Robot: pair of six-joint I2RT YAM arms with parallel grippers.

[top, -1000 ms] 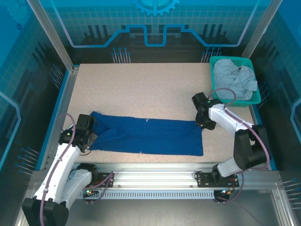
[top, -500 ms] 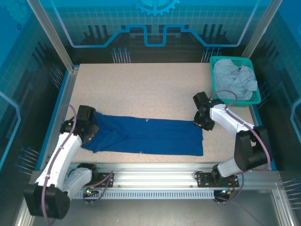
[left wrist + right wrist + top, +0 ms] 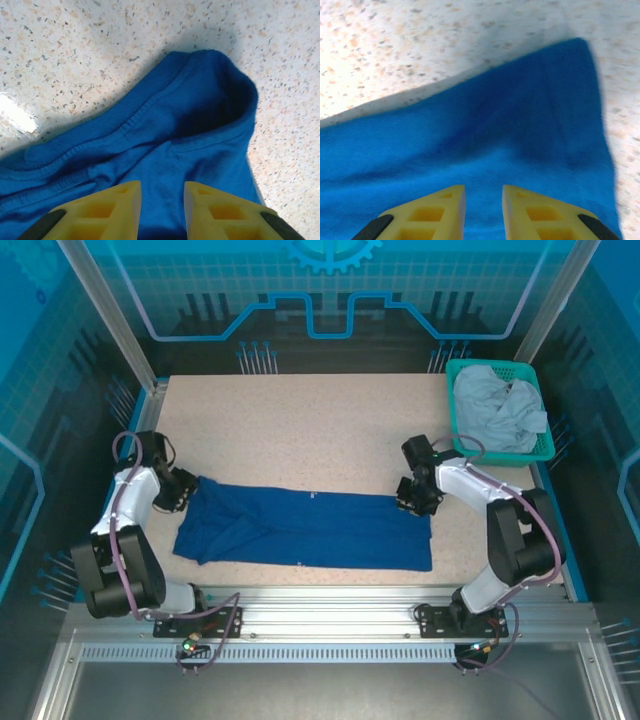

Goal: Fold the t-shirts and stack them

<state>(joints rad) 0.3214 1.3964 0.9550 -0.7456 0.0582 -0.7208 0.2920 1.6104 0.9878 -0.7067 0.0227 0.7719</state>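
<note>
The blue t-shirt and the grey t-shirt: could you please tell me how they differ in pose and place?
The blue t-shirt lies spread in a long flat band on the table; the grey t-shirt sits crumpled in the teal basket. The blue t-shirt is deep blue, the grey t-shirt pale. Both are cloth.
</note>
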